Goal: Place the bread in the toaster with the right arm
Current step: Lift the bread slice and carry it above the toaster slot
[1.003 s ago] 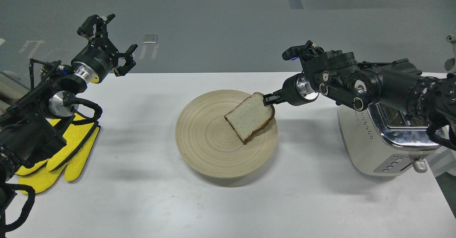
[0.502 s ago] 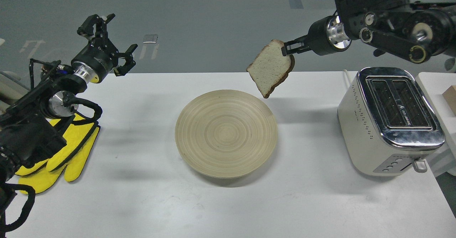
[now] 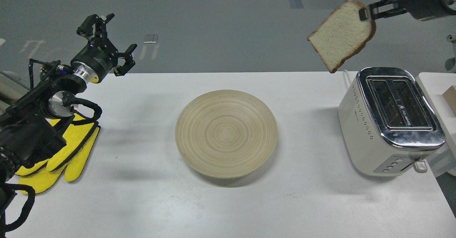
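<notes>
My right gripper (image 3: 364, 13) is shut on the top crust of the bread (image 3: 340, 35), a pale speckled slice with a brown crust. It holds the slice hanging tilted in the air, high at the top right, above and a little left of the toaster (image 3: 388, 124). The toaster is cream-white with a chrome top and two open slots, standing at the right end of the white table (image 3: 142, 195). My left gripper (image 3: 110, 42) is open and empty, raised over the table's far left edge.
A round wooden plate (image 3: 226, 133) lies bare in the middle of the table. Yellow gloves (image 3: 67, 149) lie at the left under my left arm. A brown block (image 3: 450, 99) sits on a side surface right of the toaster.
My right gripper lifted the bread off the plate and carried it up and to the right, to above the toaster's left side. The left arm has not moved.
</notes>
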Motion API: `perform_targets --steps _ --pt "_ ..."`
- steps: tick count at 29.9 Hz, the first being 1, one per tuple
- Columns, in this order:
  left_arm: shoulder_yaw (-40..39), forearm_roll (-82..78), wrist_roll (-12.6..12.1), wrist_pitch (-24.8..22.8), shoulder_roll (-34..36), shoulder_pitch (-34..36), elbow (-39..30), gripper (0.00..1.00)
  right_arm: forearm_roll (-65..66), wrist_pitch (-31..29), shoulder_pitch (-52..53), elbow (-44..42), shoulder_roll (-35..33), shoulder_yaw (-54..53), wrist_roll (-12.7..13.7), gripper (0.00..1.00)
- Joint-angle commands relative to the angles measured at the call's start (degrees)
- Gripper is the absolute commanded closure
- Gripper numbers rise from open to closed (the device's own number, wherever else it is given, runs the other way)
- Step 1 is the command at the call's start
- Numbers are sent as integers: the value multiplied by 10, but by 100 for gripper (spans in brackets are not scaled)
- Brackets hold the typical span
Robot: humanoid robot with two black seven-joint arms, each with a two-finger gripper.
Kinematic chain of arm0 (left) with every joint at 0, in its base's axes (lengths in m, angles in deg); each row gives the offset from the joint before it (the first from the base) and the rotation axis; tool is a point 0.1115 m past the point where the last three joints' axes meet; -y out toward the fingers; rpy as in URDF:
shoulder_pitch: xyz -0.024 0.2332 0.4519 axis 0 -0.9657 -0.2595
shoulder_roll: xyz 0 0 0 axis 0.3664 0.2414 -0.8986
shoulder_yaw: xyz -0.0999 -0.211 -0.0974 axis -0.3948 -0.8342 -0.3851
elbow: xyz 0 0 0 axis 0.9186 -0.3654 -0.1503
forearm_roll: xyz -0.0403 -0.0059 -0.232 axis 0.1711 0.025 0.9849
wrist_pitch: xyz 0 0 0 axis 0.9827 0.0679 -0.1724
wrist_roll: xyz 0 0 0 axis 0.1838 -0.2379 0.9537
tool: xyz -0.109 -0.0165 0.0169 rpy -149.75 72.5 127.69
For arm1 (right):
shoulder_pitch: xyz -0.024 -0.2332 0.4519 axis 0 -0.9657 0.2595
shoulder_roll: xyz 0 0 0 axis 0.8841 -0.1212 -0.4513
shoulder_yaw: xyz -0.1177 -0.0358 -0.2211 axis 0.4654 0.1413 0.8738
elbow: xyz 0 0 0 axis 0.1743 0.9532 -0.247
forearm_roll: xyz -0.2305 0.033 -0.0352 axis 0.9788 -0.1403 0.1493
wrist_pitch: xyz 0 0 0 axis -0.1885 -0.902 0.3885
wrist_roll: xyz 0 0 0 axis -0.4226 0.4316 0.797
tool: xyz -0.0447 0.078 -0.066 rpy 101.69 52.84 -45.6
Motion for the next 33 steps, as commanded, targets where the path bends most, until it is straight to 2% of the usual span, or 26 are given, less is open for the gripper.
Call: perform_targets --steps 1,5,11,21,33 --pt "0 0 0 0 -1 0 0 0 22 0 76 47 -33 61 5 100" --pt "0 0 0 0 0 0 0 0 41 0 155 79 -48 154 5 100" --pt "0 0 -1 0 -1 0 0 0 41 0 195 106 -49 234 5 100" --pt "0 0 0 0 -1 0 0 0 41 0 193 111 -56 284 5 100" --pt "0 0 0 0 0 0 0 0 34 0 179 110 -57 290 6 100"
